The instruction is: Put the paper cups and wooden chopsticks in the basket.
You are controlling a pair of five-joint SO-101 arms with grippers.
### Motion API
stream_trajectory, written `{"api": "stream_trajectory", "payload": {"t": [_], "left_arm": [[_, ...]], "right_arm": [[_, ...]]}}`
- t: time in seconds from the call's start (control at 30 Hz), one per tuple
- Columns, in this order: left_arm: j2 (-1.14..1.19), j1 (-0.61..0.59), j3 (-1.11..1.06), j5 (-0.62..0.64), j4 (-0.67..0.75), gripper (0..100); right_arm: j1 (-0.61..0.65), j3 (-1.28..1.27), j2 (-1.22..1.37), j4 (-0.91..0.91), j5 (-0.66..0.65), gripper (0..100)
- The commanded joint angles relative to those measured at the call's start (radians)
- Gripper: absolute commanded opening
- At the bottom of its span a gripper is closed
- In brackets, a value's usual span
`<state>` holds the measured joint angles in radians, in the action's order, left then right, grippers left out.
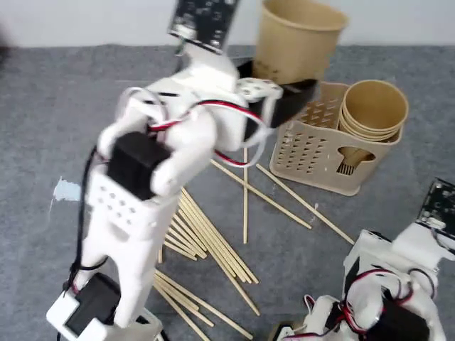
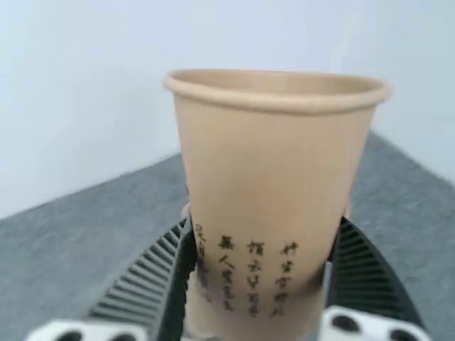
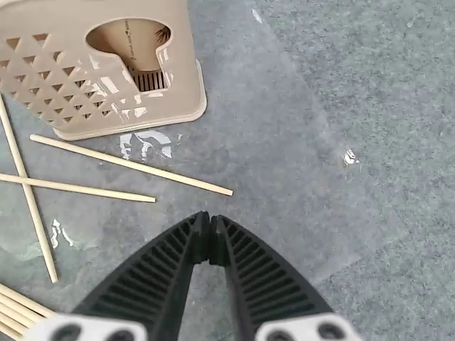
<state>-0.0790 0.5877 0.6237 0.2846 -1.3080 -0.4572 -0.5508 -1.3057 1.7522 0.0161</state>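
Nearest the lens in the high view is the white left arm (image 1: pixel 163 170), which rises from the near edge of the grey counter (image 1: pixel 43 128). Its black jaws are closed around the lower part of a paper cup (image 1: pixel 298 42), held upright above and beyond the far left end of the basket (image 1: pixel 313 160). A stack of cups (image 1: pixel 373 106) already sits in the basket's right compartment. The wooden chopsticks (image 1: pixel 213 241) lie scattered and bundled on the counter beside the basket. None looks to be inside, though the arm hides part of the basket, so that is uncertain. By this showing the cups are close to done, with one left to lower in, and the chopsticks are all yet to do. The right arm (image 1: pixel 387 284) sits low at the near corner.

The left wrist view has the cup (image 2: pixel 274 192) upright between the ribbed jaws, which press against both its sides near the base.

From the right wrist view, the right jaws are closed tip to tip with nothing between them, hanging over bare counter (image 3: pixel 320 106). A loose chopstick (image 3: pixel 131 165) lies just beyond them. Past it stands the basket (image 3: pixel 92 92), where a cup (image 3: pixel 131 46) shows through the handle cut-out.
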Motion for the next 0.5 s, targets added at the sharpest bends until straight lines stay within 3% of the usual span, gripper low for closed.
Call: {"api": "stream_trajectory", "payload": {"t": [0.0,0.27,0.47], "left_arm": [[-0.040,0.049,-0.122,0.044,0.221,22],[-0.040,0.126,-0.450,0.044,0.681,22],[-0.018,0.155,-0.585,0.046,0.885,22]], "right_arm": [[-0.010,0.003,-0.016,0.035,0.012,0.9],[-0.004,0.002,-0.275,0.035,0.014,0.8],[-0.002,-0.066,-0.384,-0.004,0.057,0.8]]}}
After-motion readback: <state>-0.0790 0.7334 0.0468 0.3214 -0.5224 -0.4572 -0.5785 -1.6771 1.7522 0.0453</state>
